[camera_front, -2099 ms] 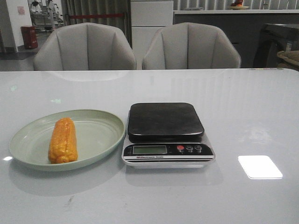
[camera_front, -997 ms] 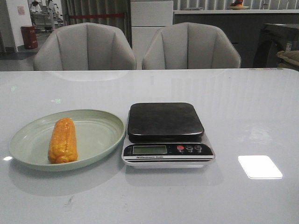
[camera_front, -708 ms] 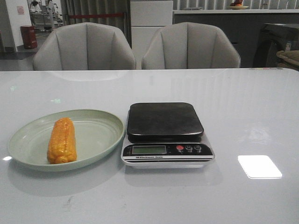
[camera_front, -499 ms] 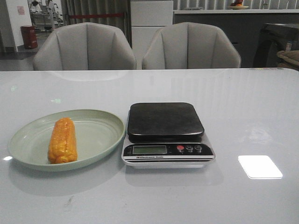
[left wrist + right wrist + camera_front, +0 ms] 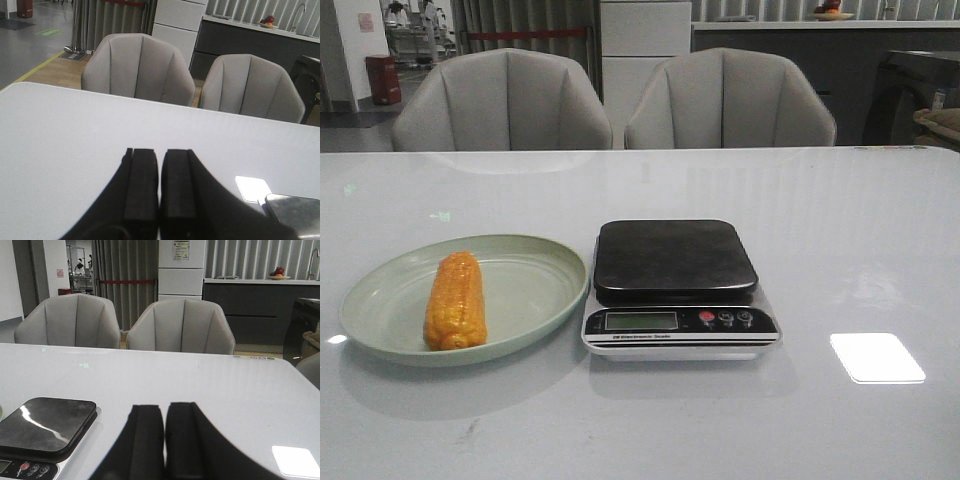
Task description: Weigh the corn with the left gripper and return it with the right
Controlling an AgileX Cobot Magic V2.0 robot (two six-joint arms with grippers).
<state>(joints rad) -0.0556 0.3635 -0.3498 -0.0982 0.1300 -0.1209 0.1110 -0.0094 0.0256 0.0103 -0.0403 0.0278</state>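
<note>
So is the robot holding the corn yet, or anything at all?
No, nothing is held. Both the left gripper and the right gripper are partly open and empty. The corn lies on the plate, untouched.

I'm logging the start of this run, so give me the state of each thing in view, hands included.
corn: lying flat on the plate, ungrasped.
plate: on the table left of the scale, holding the corn.
scale: platform bare; display reading too small to tell.
left hand: partly open, holding nothing, above the table.
right hand: partly open, holding nothing, near the scale.
</note>
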